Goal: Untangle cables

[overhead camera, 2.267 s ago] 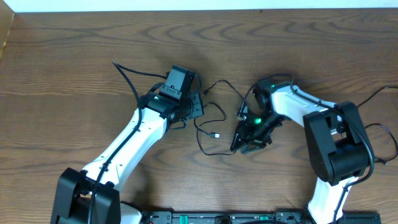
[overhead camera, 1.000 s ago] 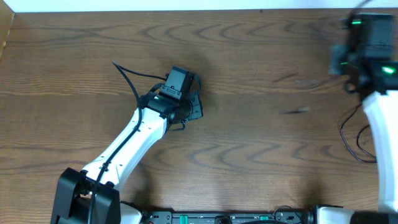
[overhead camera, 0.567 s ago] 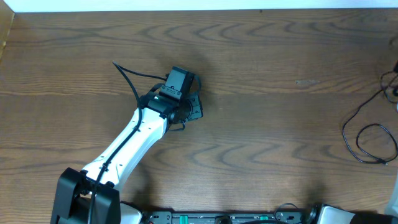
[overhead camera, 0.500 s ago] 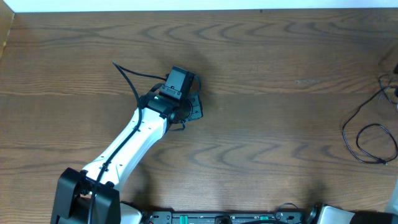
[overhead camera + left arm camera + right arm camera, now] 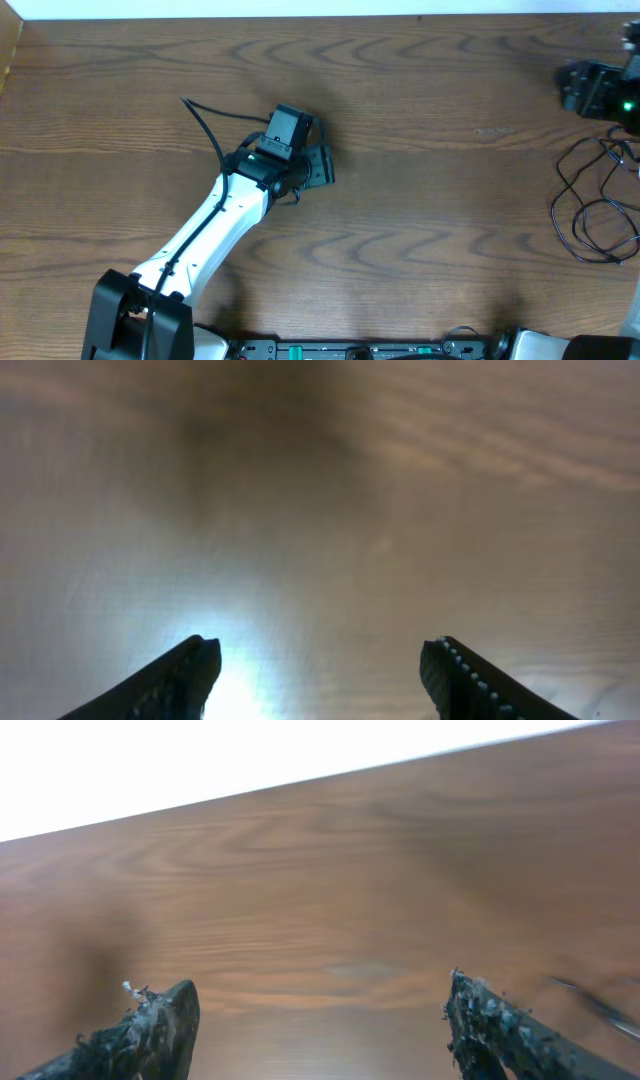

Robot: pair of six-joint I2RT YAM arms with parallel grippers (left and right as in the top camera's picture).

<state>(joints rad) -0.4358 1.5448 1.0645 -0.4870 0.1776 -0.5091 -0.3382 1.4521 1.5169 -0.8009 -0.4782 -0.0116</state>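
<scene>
The wooden table (image 5: 420, 120) fills the overhead view, most of its middle bare. The left arm (image 5: 215, 225) reaches from the near left corner towards the centre. The head of the right arm (image 5: 610, 92) shows at the far right corner, and part of its base at the near right corner.

The black cables (image 5: 553, 212) lie in loose, overlapping loops at the right edge of the table, just below the right arm's head and well apart from the left arm. How many cords make up the heap cannot be told from here, and no white one shows.

Neither arm has hold of a cord, as the right one has just let go of a cable on the heap and is drawing away. The right arm is the one placed to take any next grip. It would do well to come down on an outer strand or a plug end, not the crossing, and draw it sideways slowly so the loops open rather than tighten.

The left gripper (image 5: 318, 660) has its jaws wide apart, with nothing but bare wood between them. The right gripper (image 5: 318, 1005) is just as widely spread and also empty. A thin, blurred dark strand, probably cable, sits beyond its right finger, not between the fingers.
</scene>
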